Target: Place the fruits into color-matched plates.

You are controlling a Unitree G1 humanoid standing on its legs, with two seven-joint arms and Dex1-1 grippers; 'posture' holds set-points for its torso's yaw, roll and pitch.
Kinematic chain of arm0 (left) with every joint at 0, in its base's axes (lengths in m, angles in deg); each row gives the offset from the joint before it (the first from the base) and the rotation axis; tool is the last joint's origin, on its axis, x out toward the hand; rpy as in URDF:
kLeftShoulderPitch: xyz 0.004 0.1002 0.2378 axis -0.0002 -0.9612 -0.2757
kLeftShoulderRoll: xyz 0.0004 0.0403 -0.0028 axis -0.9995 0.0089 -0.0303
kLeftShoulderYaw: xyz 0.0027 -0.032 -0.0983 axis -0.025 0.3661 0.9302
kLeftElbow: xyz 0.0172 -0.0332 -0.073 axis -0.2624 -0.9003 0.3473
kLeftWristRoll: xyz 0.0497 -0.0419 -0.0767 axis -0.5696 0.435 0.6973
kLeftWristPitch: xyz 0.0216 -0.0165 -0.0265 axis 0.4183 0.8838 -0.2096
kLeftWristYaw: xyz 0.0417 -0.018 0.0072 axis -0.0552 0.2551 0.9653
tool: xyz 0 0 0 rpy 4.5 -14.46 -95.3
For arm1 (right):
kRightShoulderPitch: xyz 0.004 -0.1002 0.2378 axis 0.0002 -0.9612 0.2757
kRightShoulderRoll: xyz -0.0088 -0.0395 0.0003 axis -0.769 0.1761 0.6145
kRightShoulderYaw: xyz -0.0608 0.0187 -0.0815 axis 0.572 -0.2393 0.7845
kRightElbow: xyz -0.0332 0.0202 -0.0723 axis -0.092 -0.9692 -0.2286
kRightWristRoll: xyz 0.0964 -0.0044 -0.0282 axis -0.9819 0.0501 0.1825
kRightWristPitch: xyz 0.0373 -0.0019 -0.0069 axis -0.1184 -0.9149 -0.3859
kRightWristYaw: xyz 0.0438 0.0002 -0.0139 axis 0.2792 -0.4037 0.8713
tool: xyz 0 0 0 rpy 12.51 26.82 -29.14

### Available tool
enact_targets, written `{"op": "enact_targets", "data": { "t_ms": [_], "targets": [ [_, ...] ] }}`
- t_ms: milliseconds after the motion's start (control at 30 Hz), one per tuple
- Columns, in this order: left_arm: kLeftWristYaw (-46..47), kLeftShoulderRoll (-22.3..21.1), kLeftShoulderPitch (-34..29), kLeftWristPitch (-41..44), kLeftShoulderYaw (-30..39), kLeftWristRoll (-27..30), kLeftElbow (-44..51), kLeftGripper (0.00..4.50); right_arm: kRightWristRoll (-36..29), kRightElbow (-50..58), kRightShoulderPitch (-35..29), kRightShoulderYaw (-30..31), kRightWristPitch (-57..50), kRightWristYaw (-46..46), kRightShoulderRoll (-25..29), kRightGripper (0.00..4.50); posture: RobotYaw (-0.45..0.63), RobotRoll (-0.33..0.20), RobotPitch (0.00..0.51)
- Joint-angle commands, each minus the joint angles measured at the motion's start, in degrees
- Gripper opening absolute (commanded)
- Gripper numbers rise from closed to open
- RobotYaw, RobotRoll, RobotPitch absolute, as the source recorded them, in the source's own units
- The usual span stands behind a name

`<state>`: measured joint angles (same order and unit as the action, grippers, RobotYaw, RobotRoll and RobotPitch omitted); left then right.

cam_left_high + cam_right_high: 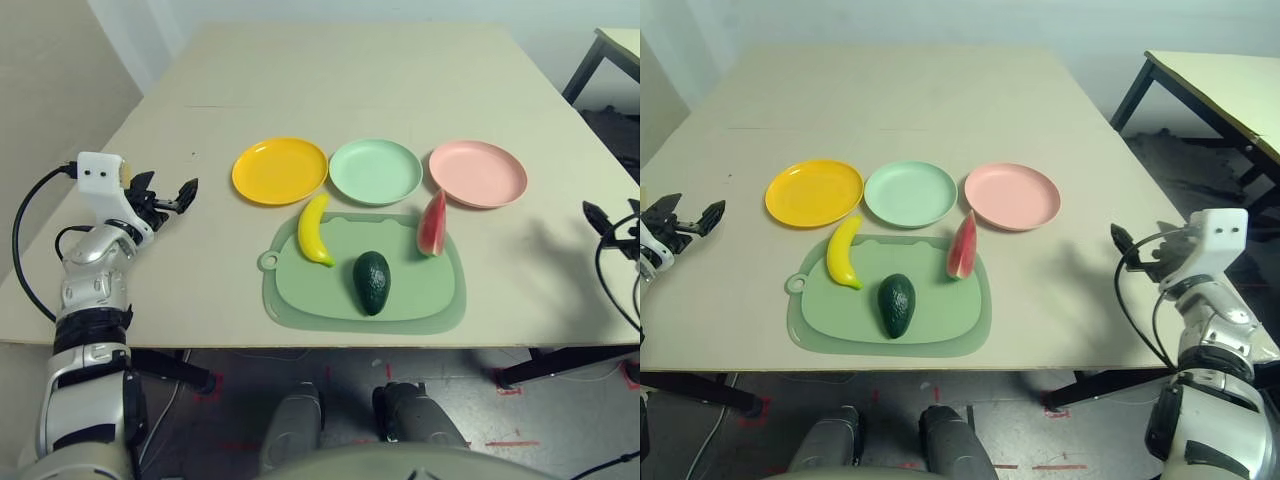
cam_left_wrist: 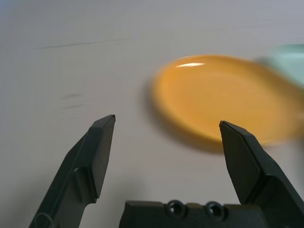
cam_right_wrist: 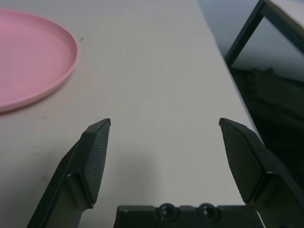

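Three plates stand in a row: yellow-orange plate (image 1: pixel 280 170), mint green plate (image 1: pixel 375 171), pink plate (image 1: pixel 477 173). All three are bare. In front of them, on a green mat (image 1: pixel 310 295), lie a yellow banana (image 1: pixel 315 230), a dark green avocado (image 1: pixel 371 282) and a red watermelon wedge (image 1: pixel 432 224) standing on its rind. My left gripper (image 1: pixel 165 195) hovers open at the table's left side, pointing toward the yellow-orange plate (image 2: pixel 223 95). My right gripper (image 1: pixel 1130 250) stands open at the right edge, with the pink plate (image 3: pixel 28 61) ahead of it. Neither holds anything.
The table (image 1: pixel 350 80) stretches bare behind the plates. Beyond its right edge stands a second table (image 1: pixel 1220 90) with dark legs. Black cables (image 1: pixel 25 250) loop beside both forearms.
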<state>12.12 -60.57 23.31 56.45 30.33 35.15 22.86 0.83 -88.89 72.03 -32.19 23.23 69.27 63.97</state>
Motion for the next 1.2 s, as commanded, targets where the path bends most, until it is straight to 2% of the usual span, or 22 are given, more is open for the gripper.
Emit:
{"op": "enact_targets", "data": {
  "t_ms": [33, 100, 200, 300, 400, 567, 767, 933, 1200],
  "targets": [
    [-16.1, -0.9, -0.3, 2.0, -4.1, 3.6, 3.3, 4.47, 11.1, 3.7, 0.7, 11.0, 5.7, 5.9, 4.4, 4.5, -0.02, 0.0, 0.111],
    [-20.5, -0.8, 1.1, 1.0, -5.8, 3.0, 1.6, 4.47, 13.9, 8.7, -0.4, 16.7, 11.7, 14.9, 6.6, 4.5, -0.05, 0.0, 0.107],
    [-23.6, 0.3, 2.7, -1.0, -8.2, 0.9, -0.8, 4.47, 12.4, 17.0, -3.4, 20.4, 17.1, 26.8, 10.2, 4.5, -0.08, 0.0, 0.105],
    [-25.3, 2.4, 3.9, -3.1, -10.6, -0.7, -2.7, 4.47, 10.9, 24.5, -2.8, 20.1, 17.3, 30.1, 13.3, 4.5, -0.1, 0.0, 0.105],
    [-25.8, 4.0, 4.9, -4.4, -11.9, -1.6, -3.9, 4.47, 8.7, 31.1, -1.9, 20.0, 16.8, 33.0, 14.2, 4.5, -0.12, 0.0, 0.1],
    [-25.8, 5.4, 7.0, -6.8, -12.6, -3.1, -7.4, 4.47, 7.6, 44.2, 2.0, 23.0, 11.0, 36.5, 12.1, 4.5, -0.14, 0.0, 0.094],
    [-26.5, 5.7, 7.2, -6.2, -12.9, -3.5, -8.3, 4.47, 12.3, 52.8, 7.8, 31.4, 7.5, 40.5, 5.8, 4.5, -0.13, 0.0, 0.094],
    [-28.0, 4.0, 4.8, -0.9, -13.1, -2.5, -3.9, 4.47, 19.2, 48.8, 15.8, 38.6, 12.2, 42.1, -0.1, 4.5, -0.09, 0.0, 0.101],
    [-27.5, 1.7, -0.9, 6.1, -12.4, -0.5, 5.1, 4.47, 33.4, 28.4, 30.4, 49.0, 29.4, 37.8, -9.3, 4.5, -0.05, 0.0, 0.109]
  ]
}}
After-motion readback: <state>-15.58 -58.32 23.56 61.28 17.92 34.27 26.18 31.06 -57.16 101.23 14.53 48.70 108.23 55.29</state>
